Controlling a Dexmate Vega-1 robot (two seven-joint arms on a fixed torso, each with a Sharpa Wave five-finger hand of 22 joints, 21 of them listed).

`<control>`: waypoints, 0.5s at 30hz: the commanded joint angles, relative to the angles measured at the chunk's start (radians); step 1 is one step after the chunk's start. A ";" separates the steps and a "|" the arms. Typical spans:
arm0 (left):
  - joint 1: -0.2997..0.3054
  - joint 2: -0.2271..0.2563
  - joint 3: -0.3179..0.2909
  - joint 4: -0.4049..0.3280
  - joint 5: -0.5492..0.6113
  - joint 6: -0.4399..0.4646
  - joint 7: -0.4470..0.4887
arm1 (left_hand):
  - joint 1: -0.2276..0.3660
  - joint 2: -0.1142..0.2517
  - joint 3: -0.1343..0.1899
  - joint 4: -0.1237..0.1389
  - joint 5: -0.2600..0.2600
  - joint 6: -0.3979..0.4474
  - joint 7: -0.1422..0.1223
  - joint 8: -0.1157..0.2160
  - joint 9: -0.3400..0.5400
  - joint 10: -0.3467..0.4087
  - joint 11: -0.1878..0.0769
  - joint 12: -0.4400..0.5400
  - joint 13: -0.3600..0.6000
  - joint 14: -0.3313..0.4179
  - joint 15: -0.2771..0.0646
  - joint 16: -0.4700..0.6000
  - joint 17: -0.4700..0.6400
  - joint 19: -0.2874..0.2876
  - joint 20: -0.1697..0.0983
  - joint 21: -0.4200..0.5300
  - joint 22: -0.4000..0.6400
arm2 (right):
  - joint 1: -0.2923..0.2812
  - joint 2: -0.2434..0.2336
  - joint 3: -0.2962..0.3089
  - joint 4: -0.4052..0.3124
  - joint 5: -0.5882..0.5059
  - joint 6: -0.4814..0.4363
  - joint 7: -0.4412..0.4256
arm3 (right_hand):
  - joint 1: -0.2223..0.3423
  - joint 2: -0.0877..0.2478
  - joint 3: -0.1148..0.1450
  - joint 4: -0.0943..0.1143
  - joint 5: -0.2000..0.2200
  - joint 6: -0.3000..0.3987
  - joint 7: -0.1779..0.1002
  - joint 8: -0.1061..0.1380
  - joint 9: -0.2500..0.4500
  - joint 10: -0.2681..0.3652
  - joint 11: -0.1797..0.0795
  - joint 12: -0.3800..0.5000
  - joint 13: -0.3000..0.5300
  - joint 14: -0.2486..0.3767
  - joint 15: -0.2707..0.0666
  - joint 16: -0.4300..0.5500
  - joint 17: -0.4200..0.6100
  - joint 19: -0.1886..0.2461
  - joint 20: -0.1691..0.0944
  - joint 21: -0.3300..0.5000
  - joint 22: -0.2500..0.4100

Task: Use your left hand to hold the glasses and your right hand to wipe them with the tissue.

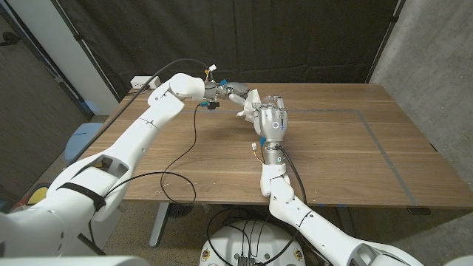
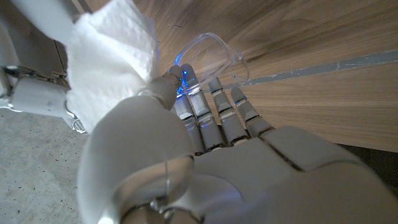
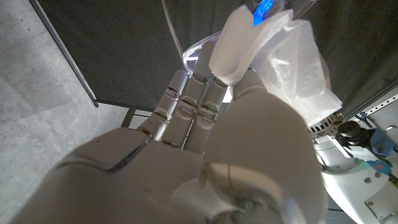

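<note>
The glasses [image 2: 214,53], clear-framed, are raised above the wooden table [image 1: 332,155] near its far edge and are mostly hidden. Nearer, the right hand [image 1: 272,122] pinches the white tissue [image 3: 283,56] against them. Beyond, the left hand [image 1: 235,94] grips the frame, its fingers [image 2: 202,109] covering one lens.

A wooden table [image 1: 347,155] bears a grey tape rectangle [image 1: 369,129] on its right half, with a white power strip [image 1: 140,83] beyond its far-left corner and a blue chair [image 1: 80,140] left of it.
</note>
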 commanded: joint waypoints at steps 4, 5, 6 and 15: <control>0.010 0.013 -0.002 -0.018 -0.009 0.006 0.006 | -0.002 0.003 0.010 -0.002 0.006 0.069 0.060 0.007 0.002 -0.002 -0.005 0.008 0.001 0.000 -0.122 -0.002 0.004 0.000 0.000 0.008 0.001 | 0.016 -0.018 -0.023 0.008 0.031 0.027 0.000 | 0.008 -0.001 0.009 0.000 -0.001 0.015 0.004 -0.002 0.004 0.011 -0.011 -0.006 0.005 0.002 -0.080 -0.007 0.002 -0.009 -0.076 0.012 -0.001; 0.010 0.013 -0.002 -0.017 -0.009 0.006 0.006 | -0.002 0.003 0.010 -0.001 0.006 0.069 0.059 0.007 0.001 -0.001 -0.003 0.008 0.000 0.000 -0.123 -0.002 0.004 0.000 0.000 0.008 0.001 | 0.010 -0.014 -0.010 0.006 0.025 0.029 0.000 | 0.008 -0.001 0.009 0.000 -0.001 0.015 0.004 -0.002 0.004 0.011 -0.012 -0.006 0.006 0.002 -0.080 -0.008 0.001 -0.009 -0.076 0.012 -0.001; 0.010 0.014 -0.001 -0.015 -0.008 0.006 0.006 | -0.002 0.003 0.010 -0.002 0.006 0.069 0.061 0.006 0.001 -0.002 -0.004 0.008 0.000 -0.001 -0.122 -0.002 0.004 0.000 0.000 0.008 0.001 | 0.003 -0.006 0.006 0.005 0.015 0.029 0.000 | 0.008 -0.001 0.009 0.000 -0.001 0.015 0.004 -0.003 0.004 0.011 -0.011 -0.006 0.006 0.003 -0.080 -0.008 0.002 -0.009 -0.076 0.013 -0.002; 0.003 0.013 0.007 -0.004 -0.005 0.000 0.000 | -0.002 0.003 0.010 -0.003 0.006 0.067 0.060 0.006 0.001 -0.003 0.000 0.009 -0.001 -0.002 -0.123 -0.001 0.006 -0.001 0.000 0.010 0.001 | -0.050 0.035 0.123 -0.020 -0.055 0.025 0.000 | 0.008 -0.002 0.010 0.001 -0.001 0.016 0.008 -0.006 0.004 0.014 -0.011 -0.011 0.009 0.004 -0.080 -0.011 0.002 -0.013 -0.078 0.024 -0.004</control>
